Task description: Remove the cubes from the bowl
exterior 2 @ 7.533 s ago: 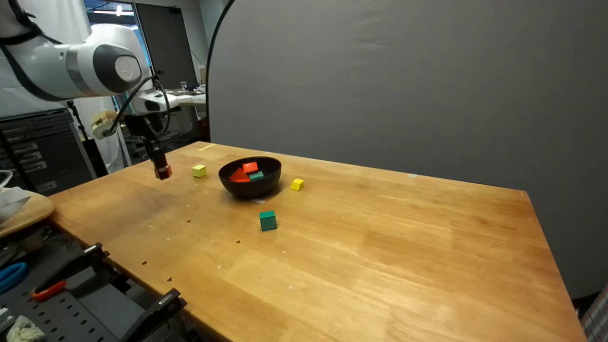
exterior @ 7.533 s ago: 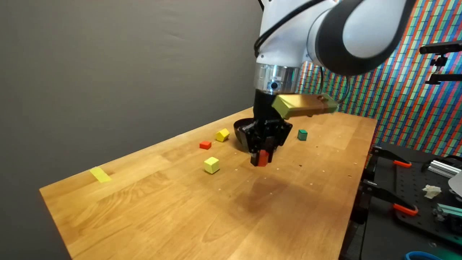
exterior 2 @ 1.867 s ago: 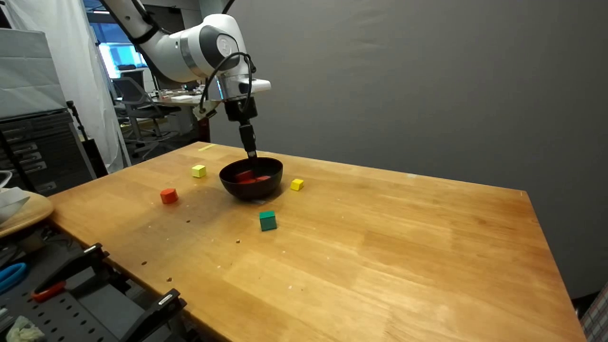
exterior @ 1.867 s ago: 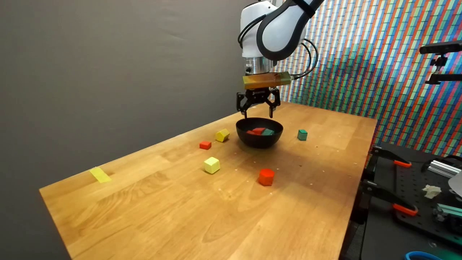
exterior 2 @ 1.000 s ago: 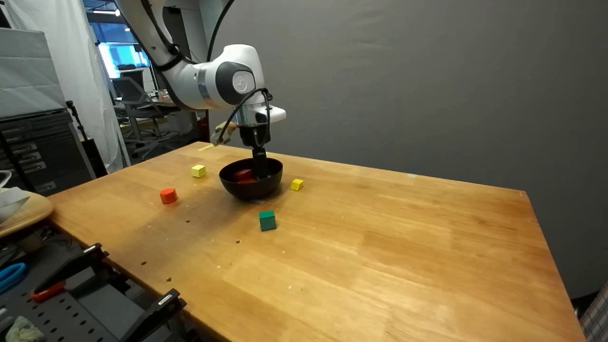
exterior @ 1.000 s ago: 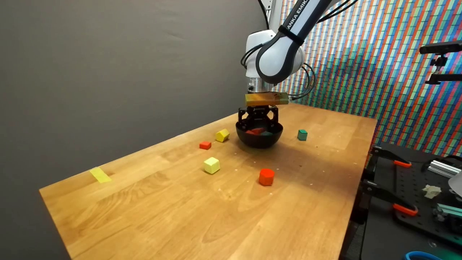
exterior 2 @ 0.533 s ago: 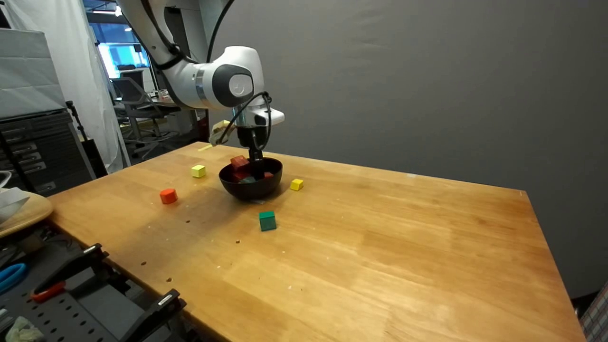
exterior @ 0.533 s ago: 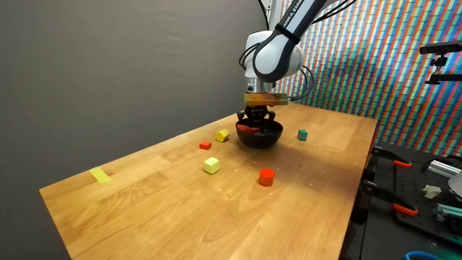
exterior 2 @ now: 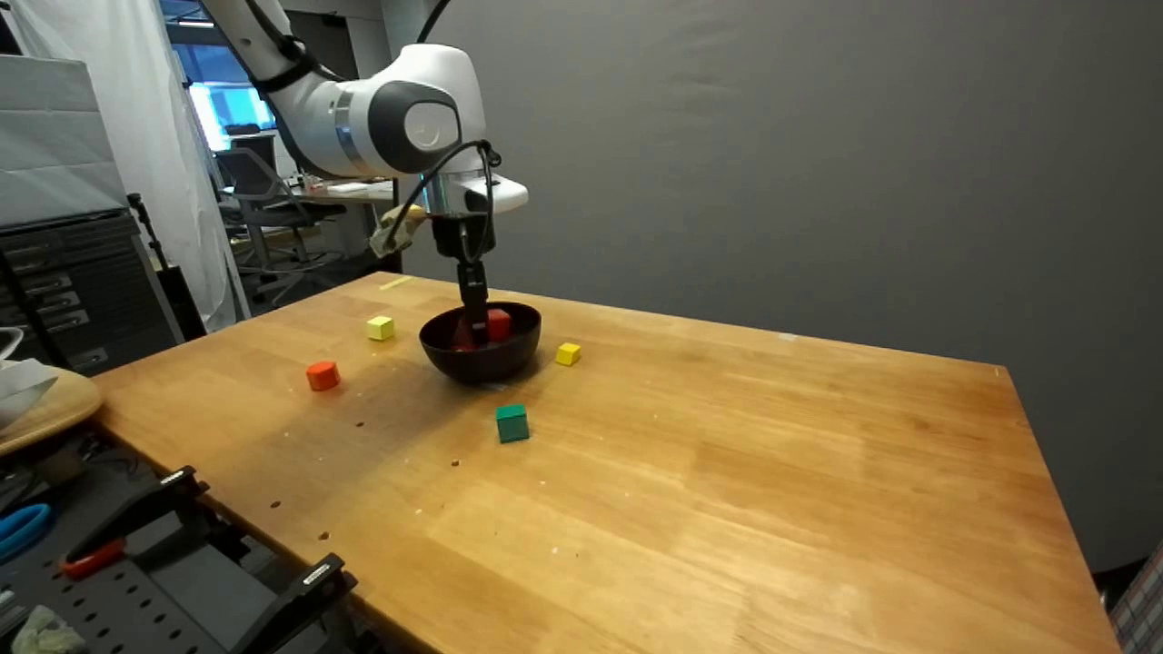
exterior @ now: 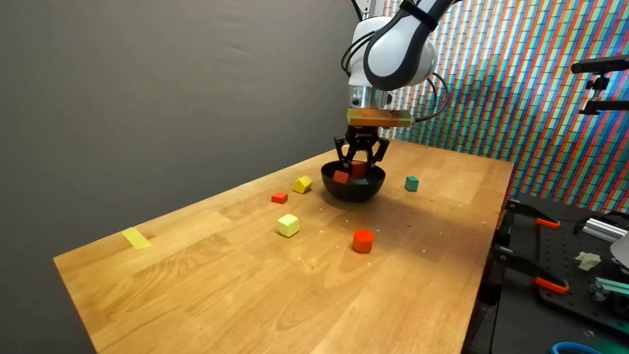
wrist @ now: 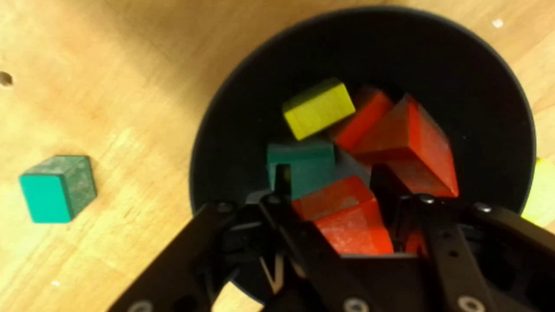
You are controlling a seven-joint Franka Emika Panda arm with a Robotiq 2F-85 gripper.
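Note:
The black bowl stands on the table in both exterior views. My gripper is at its mouth, shut on a red cube that looks raised near rim height. In the wrist view, a yellow cube, a green cube, a wedge-shaped red cube and another red cube lie in the bowl. Outside it on the table are a red six-sided cube, a pale yellow cube, a yellow cube, a small red cube and a green cube.
A flat yellow tape strip is stuck to the table. Black clamps with orange parts grip the table's side edge. A grey backdrop stands along the far side. A round wooden board is near a table corner.
The red six-sided cube, earlier in the gripper, now rests on the table. The gripper went open into the bowl, closed, and has risen with a red cube; the other red cubes in the bowl shifted.

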